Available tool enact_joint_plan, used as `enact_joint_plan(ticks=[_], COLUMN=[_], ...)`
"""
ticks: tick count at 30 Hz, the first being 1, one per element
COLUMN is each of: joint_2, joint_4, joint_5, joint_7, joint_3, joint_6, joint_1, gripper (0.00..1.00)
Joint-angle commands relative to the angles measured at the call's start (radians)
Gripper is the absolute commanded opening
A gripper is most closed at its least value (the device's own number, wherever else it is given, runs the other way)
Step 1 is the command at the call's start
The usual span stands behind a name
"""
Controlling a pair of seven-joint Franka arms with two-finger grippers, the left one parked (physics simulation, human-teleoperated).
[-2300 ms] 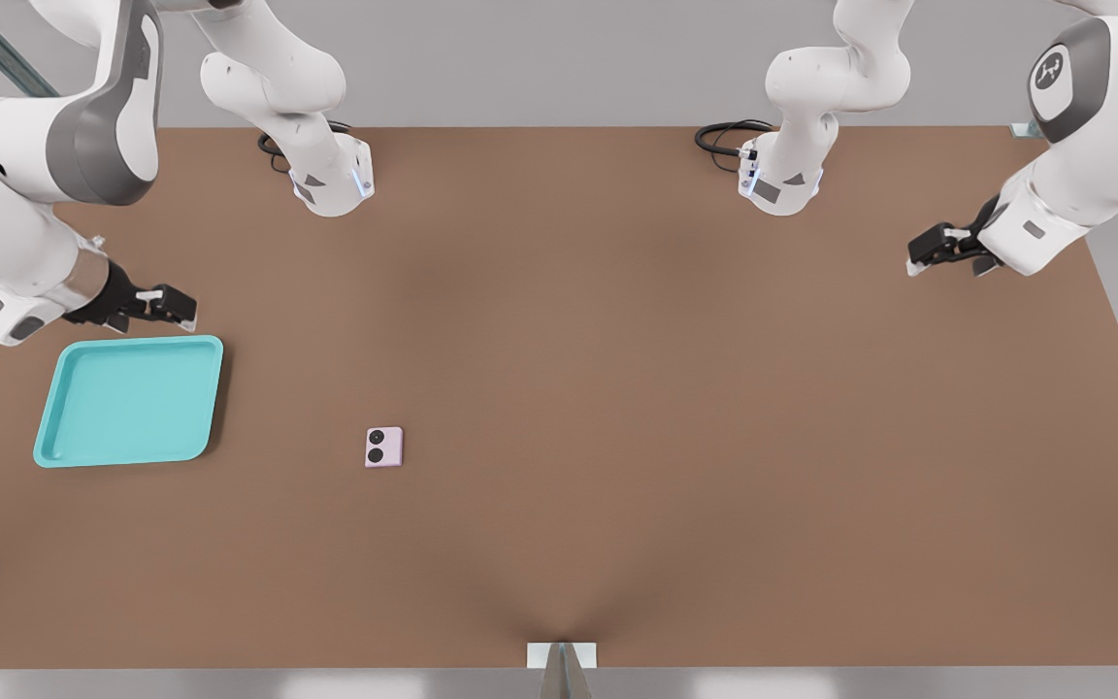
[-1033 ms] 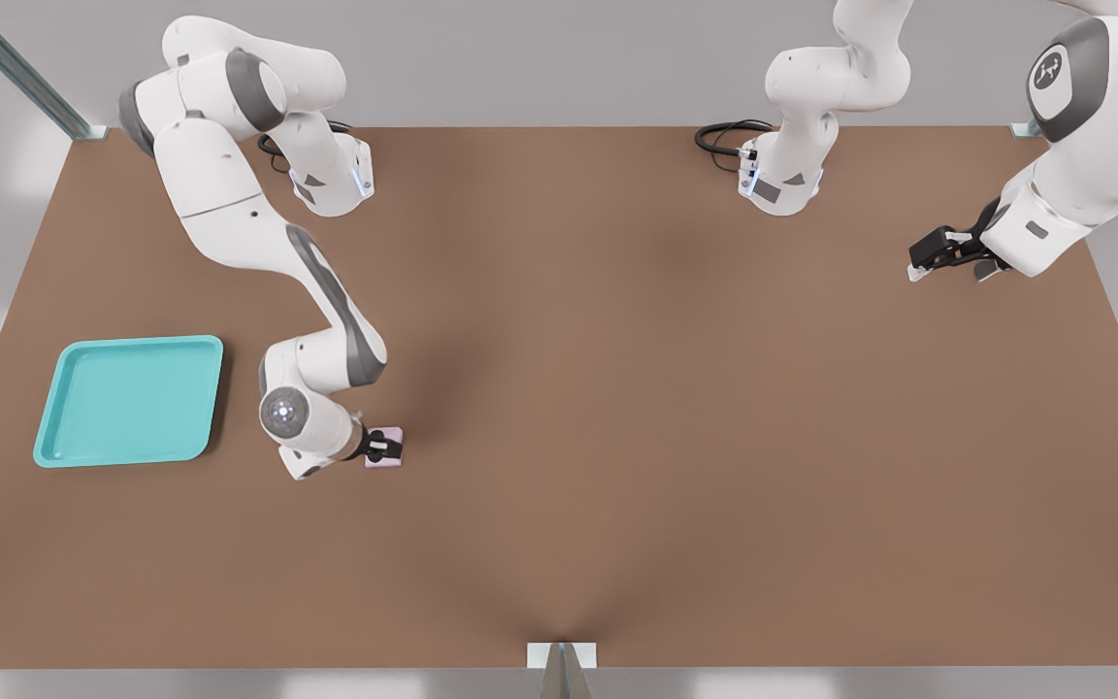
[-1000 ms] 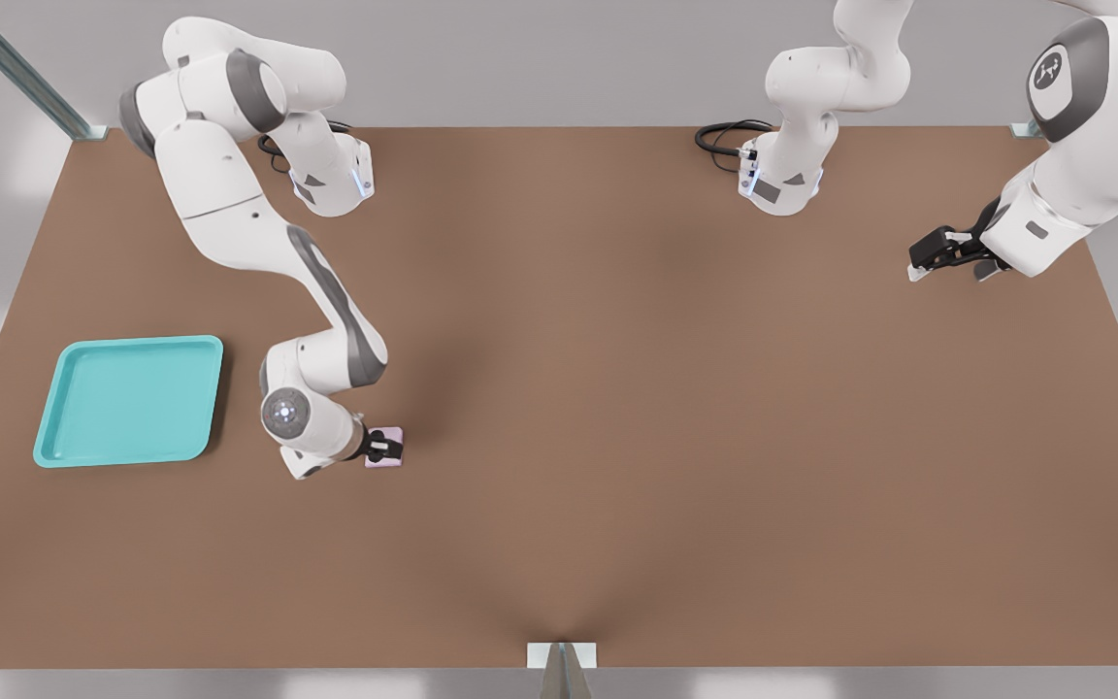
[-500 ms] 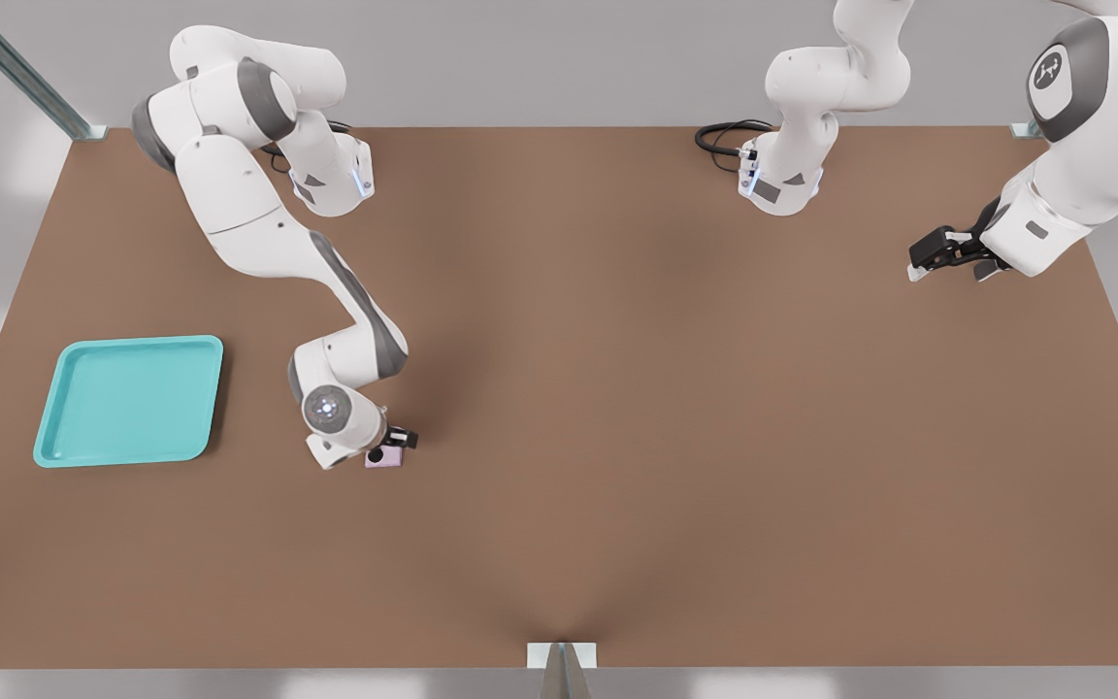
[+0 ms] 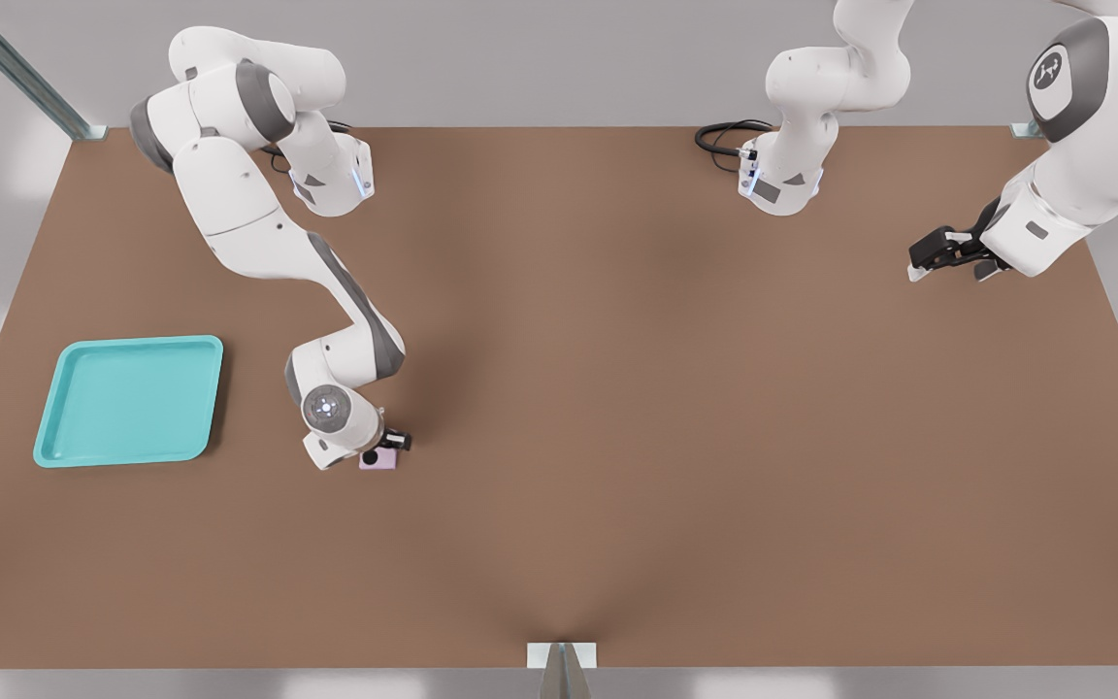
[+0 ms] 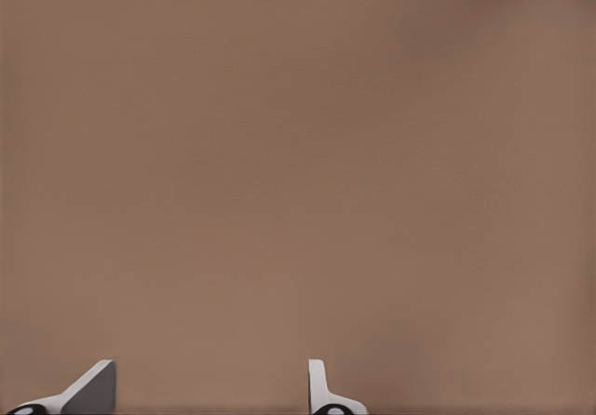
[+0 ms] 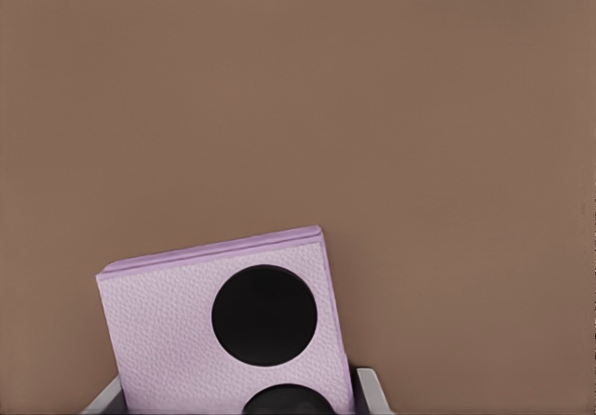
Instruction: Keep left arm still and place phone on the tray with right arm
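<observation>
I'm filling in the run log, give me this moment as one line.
stage: grasping | gripper: shut on phone, at table level | tray: empty, toward front view's left of phone | table: phone not yet carried over

Swung over from beside the tray [image 5: 129, 400] to the phone [image 5: 379, 460], gripper [image 5: 386, 446] now clamped on it; phone nudged slightly toward the tray, tilted in the grip.
</observation>
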Motion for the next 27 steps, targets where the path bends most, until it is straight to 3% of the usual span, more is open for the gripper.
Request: enact_joint_plan(ticks=[1, 4, 7, 10, 14, 16, 27], joint_2=[-0.002, -0.016, -0.11, -0.163, -0.287, -0.292, -0.197], joint_4=[0.001, 0.001, -0.002, -0.024, -0.169, -0.186, -0.11], joint_5=[-0.004, -0.002, -0.002, -0.002, -0.004, -0.004, -0.033], joint_7=[0.028, 0.008, -0.081, -0.249, -0.502, -0.594, -0.998], joint_3=[0.001, 0.001, 0.001, 0.151, 0.161, 0.242, 0.224], joint_6=[-0.002, -0.007, -0.085, -0.185, -0.169, -0.171, -0.139], joint_1=[0.0, -0.008, -0.06, -0.307, -0.502, -0.647, -0.897], gripper=[0.83, 0.83, 0.83, 0.82, 0.82, 0.8, 0.8])
